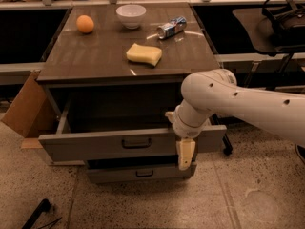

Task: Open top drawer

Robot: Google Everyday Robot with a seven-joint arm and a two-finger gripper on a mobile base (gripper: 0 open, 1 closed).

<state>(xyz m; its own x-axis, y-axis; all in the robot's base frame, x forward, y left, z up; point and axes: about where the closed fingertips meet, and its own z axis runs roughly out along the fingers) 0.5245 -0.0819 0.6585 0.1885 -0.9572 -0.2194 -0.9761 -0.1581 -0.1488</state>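
Much of the top drawer point(95, 147) is hidden by arm and shadow.
The gripper point(185, 152) hangs against the drawer's front, right of the handle. The arm point(248, 104) covers the front's right part and runs off the right edge. The drawer's inside is too dark to read. The lower drawer point(143, 174) shows only its front.

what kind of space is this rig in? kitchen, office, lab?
Probably an office or lab test area: a grey drawer cabinet with a bowl and sponge on top, speckled hard floor, cardboard box beside it. The gripper hangs before the pulled-out top drawer.
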